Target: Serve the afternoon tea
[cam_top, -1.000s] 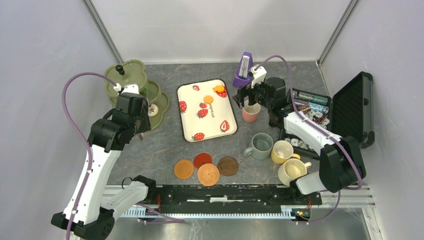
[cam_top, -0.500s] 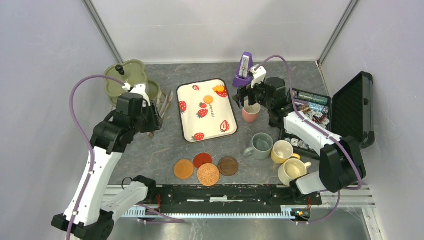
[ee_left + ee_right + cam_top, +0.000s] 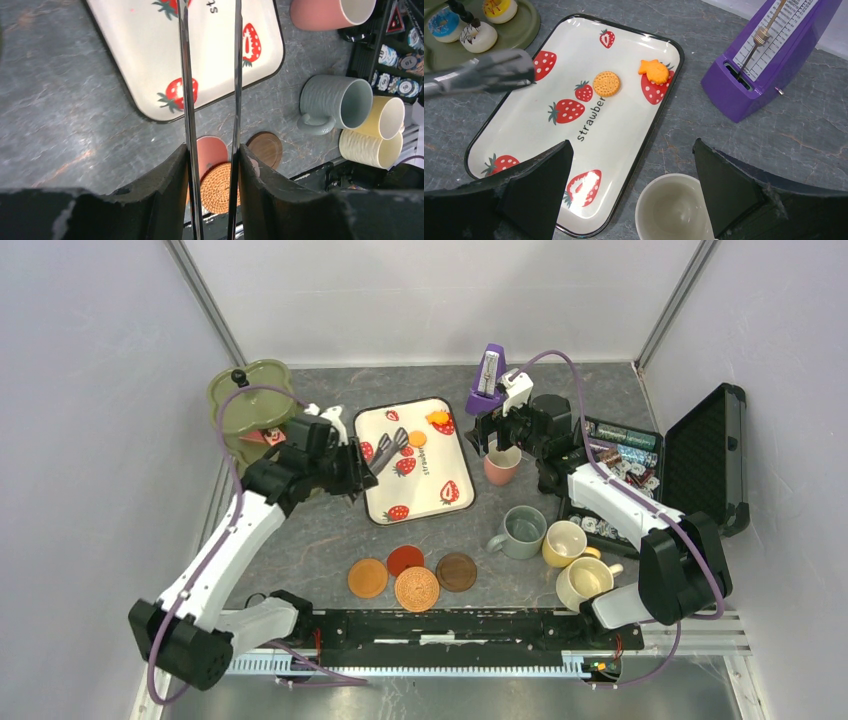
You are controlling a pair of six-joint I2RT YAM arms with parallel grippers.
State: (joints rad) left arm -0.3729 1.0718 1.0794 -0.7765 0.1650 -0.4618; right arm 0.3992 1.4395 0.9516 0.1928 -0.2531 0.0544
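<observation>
Two grippers are pictured.
Silver metal tongs (image 3: 185, 75) are clamped in the left gripper (image 3: 212, 150); the right gripper (image 3: 631, 142) is spread over a pink mug (image 3: 671, 207).

The setting is a robotics lab test cell, not a real tea room. Plain pale panels (image 3: 420, 300) wall it in at the back and both sides, joined at the corners by bare metal struts (image 3: 205, 302). The table (image 3: 310, 540) has a grey stone-look top. The left arm (image 3: 215, 560) and right arm (image 3: 610, 502) stand by a black rail (image 3: 450, 625) at its near edge, with purple cables (image 3: 552, 352) looping free. The things laid out are staged props: toy pastries (image 3: 606, 83) on a strawberry-print tray (image 3: 425, 505), mugs (image 3: 522, 530), coasters (image 3: 417, 588), a purple metronome (image 3: 488, 380) and an open black case (image 3: 710, 455).
</observation>
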